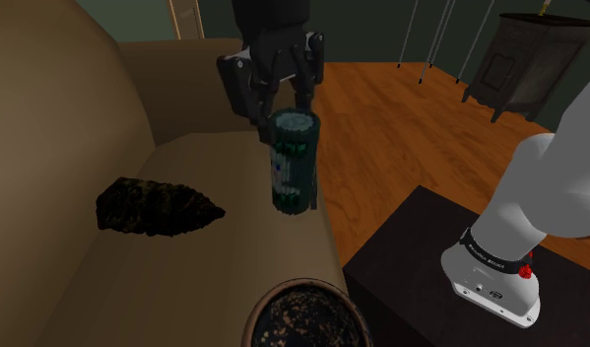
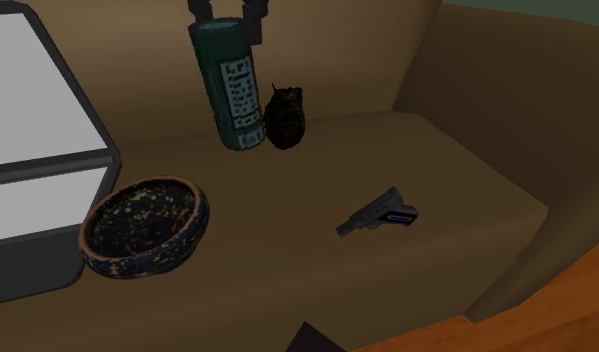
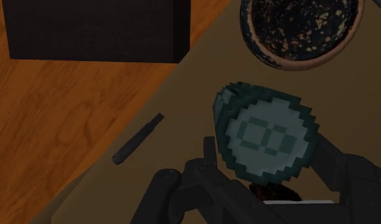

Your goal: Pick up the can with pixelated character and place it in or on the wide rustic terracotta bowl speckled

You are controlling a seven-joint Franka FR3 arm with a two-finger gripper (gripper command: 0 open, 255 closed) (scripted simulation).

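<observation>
A brown sofa (image 1: 184,286) takes up most of the shoulder view, with wooden floor and the dark stand (image 1: 411,266) beside its front edge. The bowl (image 2: 187,235) sits on the seat near that edge; it is wide and dark inside with orange speckles and a reddish rim. The can (image 1: 293,163) is tall and dark teal. It has a paler lid with blocky, stepped edges and two ring marks, and a pale panel of pixel pattern down its side. It hangs slightly tilted over the seat, between the bowl and the backrest and apart from the bowl; whether its base touches the cushion cannot be told. The black gripper (image 1: 288,108) comes down from above with its fingers closed onto the can's upper end, clasping it on both sides. A dark knobbly lump (image 1: 155,207) lies on the seat near the backrest, and a small pistol-shaped item (image 2: 379,216) lies further along the cushion, well apart from the can
</observation>
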